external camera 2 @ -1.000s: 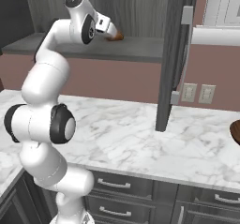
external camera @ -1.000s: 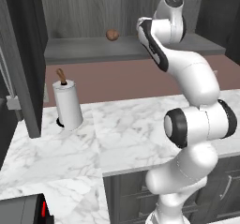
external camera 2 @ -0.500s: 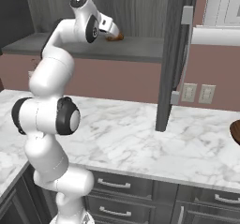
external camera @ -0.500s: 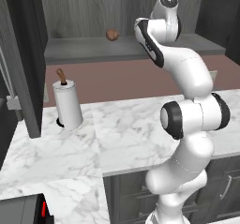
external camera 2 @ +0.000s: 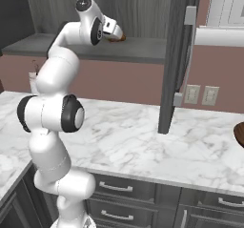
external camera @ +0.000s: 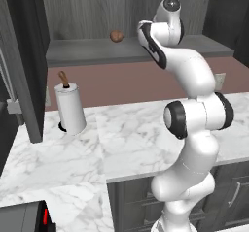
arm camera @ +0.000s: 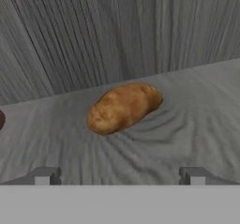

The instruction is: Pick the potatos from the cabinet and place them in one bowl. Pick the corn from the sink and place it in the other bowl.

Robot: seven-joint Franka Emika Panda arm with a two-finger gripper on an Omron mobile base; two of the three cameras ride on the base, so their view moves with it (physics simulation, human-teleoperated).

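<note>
Gripper (arm camera: pixel 119 176) first, nearest you: its two tips stand wide apart at the bottom of the hand view, holding nothing. Just beyond them, centred between the tips, the oblong potato (arm camera: pixel 124 107) lies on the grey shelf (arm camera: pixel 197 120) of the cabinet (external camera: pixel 87 12), apart from both fingers. A second, rounder potato (external camera: pixel 116 36) sits farther left on the same shelf. You are, by the look of it, on the first step, the reach for a potato; neither has yet gone to a bowl, and the corn and sink are still to come.

Your next move calls for a short straight advance until the fingers flank the oblong potato, then closing roughly along its length.

Edges and room: the wood-grain back wall (arm camera: pixel 117 31) rises close behind the potato, so you have little depth to overshoot. The open door (external camera 2: pixel 176 55) hangs to the right, well apart from the arm. Below, the marble counter (external camera 2: pixel 143 141) is broad, with a towel roll (external camera: pixel 70 107) at its left and a dark bowl (external camera 2: pixel 239 134) at its far right edge.
</note>
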